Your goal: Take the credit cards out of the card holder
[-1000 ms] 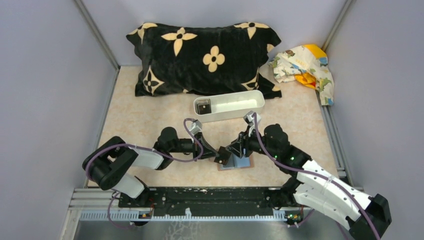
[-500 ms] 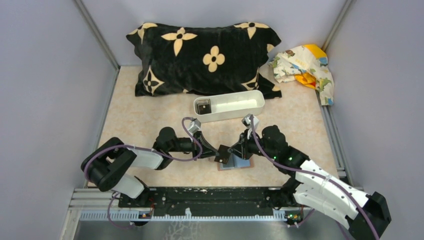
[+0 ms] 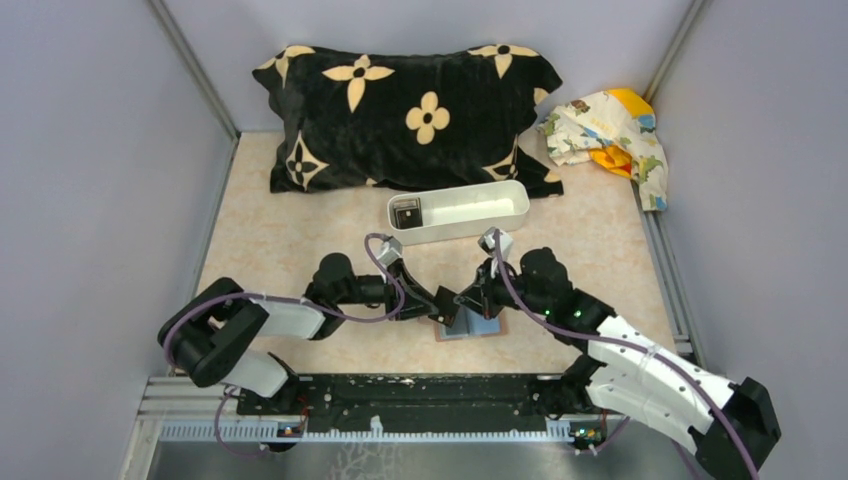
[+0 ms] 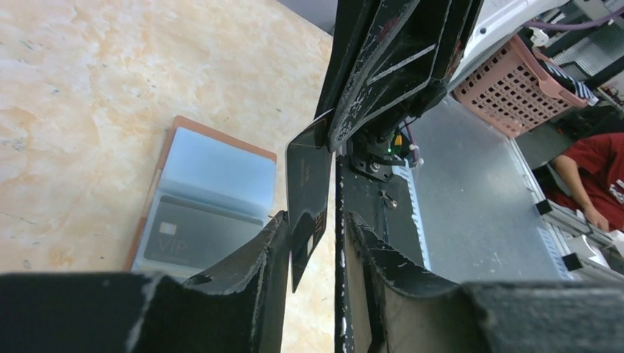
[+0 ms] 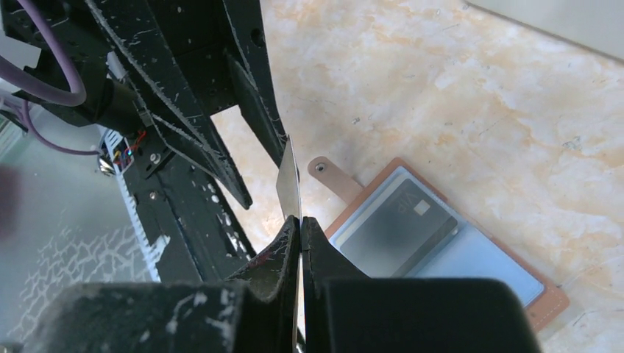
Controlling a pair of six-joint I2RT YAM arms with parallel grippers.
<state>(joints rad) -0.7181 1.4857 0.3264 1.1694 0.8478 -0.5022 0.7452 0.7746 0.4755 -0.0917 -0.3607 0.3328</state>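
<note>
Handover stage: right claw [image 5: 300, 223] clamped the dark credit card [image 5: 288, 182], left claw [image 4: 318, 220] stood apart; next move likely meant lifting it clear of the card holder [image 5: 471, 266], lower right.

Robot lab: grey partition walls [image 3: 90, 180]

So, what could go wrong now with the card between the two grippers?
1. The right gripper pinches the dark card only by its edge, so it may twist or slip out.
2. The card sits between the open fingers of the left gripper; pulling away askew could knock it loose.
</note>
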